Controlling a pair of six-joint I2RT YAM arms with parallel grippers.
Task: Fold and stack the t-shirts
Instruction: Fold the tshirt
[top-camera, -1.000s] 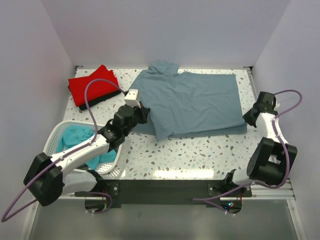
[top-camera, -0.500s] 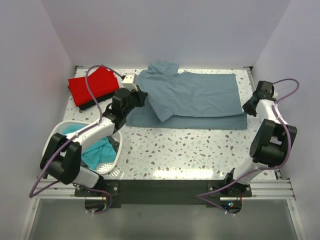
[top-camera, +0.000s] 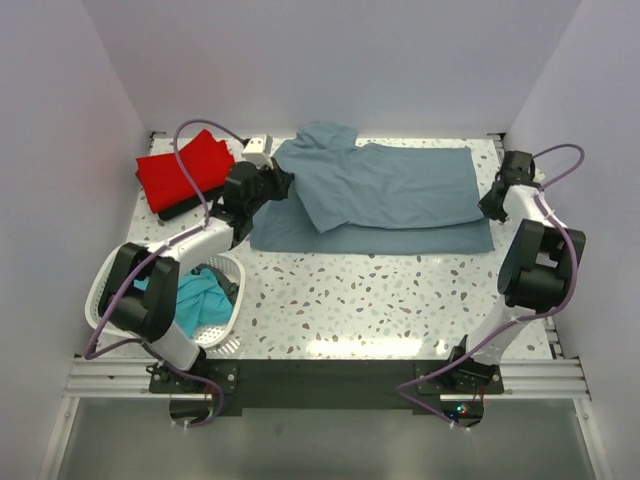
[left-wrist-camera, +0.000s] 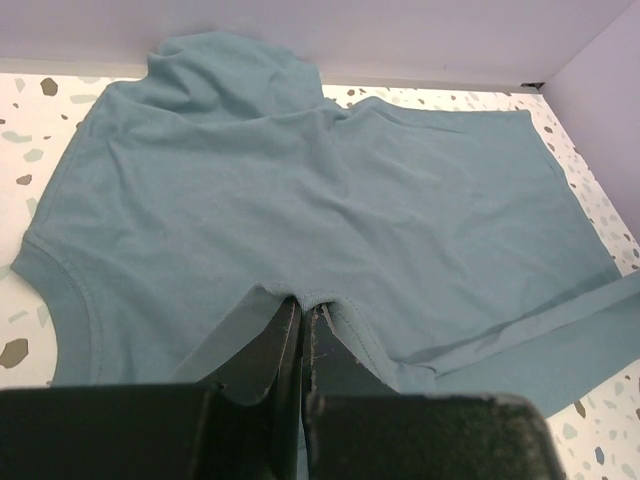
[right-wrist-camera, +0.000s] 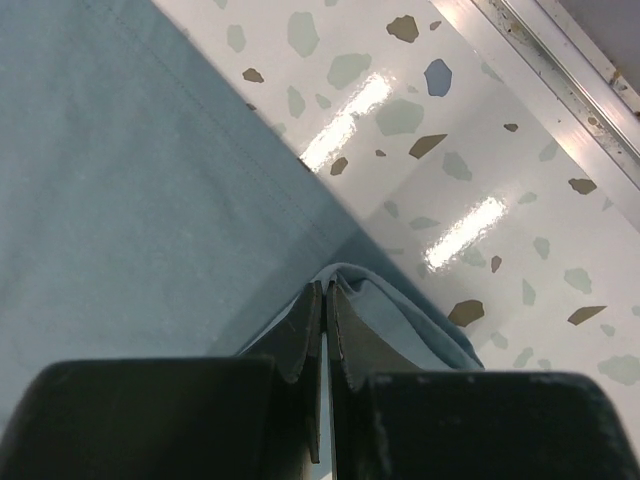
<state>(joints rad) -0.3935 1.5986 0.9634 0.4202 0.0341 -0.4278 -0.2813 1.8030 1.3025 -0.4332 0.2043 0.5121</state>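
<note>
Slate grey-blue cloth t-shirt (top-camera: 400, 190) lies on the far tabletop (top-camera: 380, 290), long axis left to right. Left claw (top-camera: 284, 184) is clamped on its left edge, right claw (top-camera: 492, 203) on its right edge.

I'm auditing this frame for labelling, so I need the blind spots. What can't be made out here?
- Top view: the black t-shirt shows only a dark edge under the red t-shirt.
- Top view: the teal t-shirt is partly hidden by the basket wall and the left arm.
- Wrist views: the left claw and right claw tips are buried in the grey-blue t-shirt; how much cloth each pinches is unclear.
</note>
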